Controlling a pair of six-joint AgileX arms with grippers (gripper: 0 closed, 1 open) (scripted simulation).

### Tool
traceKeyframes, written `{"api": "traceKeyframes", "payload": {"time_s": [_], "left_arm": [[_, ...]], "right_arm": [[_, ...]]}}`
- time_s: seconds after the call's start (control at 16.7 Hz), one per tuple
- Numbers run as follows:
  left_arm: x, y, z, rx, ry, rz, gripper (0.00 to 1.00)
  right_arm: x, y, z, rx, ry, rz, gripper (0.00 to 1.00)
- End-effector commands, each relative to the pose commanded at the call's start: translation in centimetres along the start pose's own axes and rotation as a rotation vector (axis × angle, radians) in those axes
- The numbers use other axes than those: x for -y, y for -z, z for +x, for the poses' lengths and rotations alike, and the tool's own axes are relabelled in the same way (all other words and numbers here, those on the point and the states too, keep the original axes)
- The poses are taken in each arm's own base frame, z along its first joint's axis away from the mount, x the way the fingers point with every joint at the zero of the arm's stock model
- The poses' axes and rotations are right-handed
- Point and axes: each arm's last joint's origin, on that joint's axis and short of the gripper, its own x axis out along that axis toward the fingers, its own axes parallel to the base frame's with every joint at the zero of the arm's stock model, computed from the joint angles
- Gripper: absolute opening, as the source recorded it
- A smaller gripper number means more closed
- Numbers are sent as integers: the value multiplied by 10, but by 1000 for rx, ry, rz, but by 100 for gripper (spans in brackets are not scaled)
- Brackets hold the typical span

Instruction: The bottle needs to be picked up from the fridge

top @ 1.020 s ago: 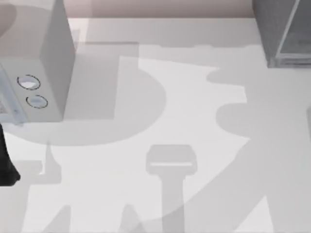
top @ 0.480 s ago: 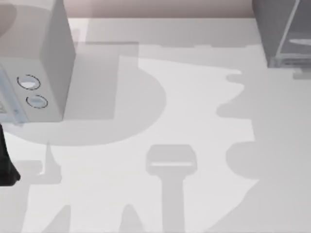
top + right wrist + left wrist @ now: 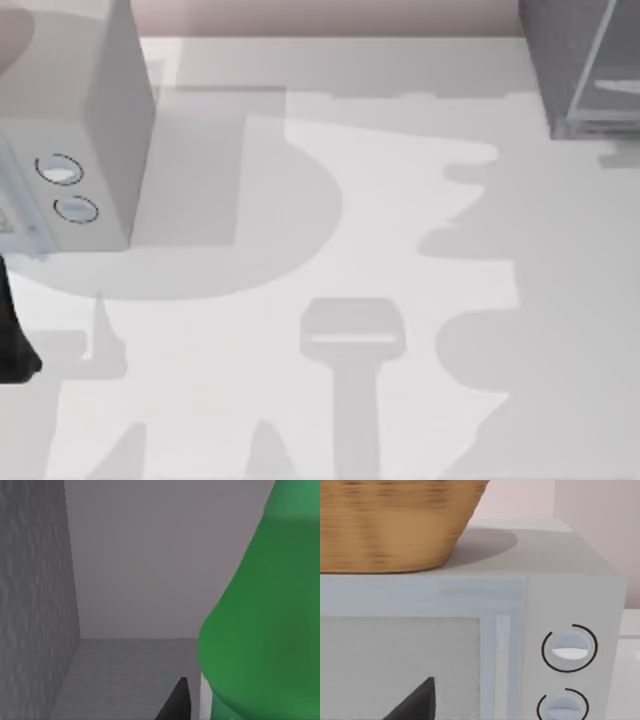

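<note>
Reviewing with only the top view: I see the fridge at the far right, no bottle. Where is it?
Observer: The right wrist view shows the green bottle close up, inside the fridge.
Operator: Is the right gripper on it?
Observer: The right gripper is beside it inside; contact cannot be told.
Operator: The left arm?
Observer: The left arm is parked at the table's left; a wicker basket sits on the dial box.

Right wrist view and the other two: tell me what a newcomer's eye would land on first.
The bright green bottle looms large in the right wrist view, standing inside the dark grey fridge beside a black fingertip of the right gripper. In the left wrist view, a woven tan basket sits on top of the light grey box with two round dials. From above, that box stands at the table's left and the fridge at its far right corner.
</note>
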Motion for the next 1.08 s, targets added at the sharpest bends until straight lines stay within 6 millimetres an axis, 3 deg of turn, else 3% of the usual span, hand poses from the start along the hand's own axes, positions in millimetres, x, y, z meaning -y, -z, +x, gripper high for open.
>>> {"api": "traceKeyframes", "payload": {"time_s": [0.24, 0.54, 0.66, 0.84, 1.08], "left_arm": [[0, 0, 0, 0, 0, 0, 100], [0, 0, 0, 0, 0, 0, 100], [0, 0, 0, 0, 0, 0, 100], [0, 0, 0, 0, 0, 0, 100], [0, 0, 0, 0, 0, 0, 100]], "right_arm": [[-19, -39, -43, 18, -3, -7, 0], [-47, -70, -131, 51, -6, -14, 0], [-55, -67, -167, 60, -7, -14, 0], [-64, -48, -212, 63, -8, -12, 0], [-69, -9, -245, 49, -8, -8, 0]]}}
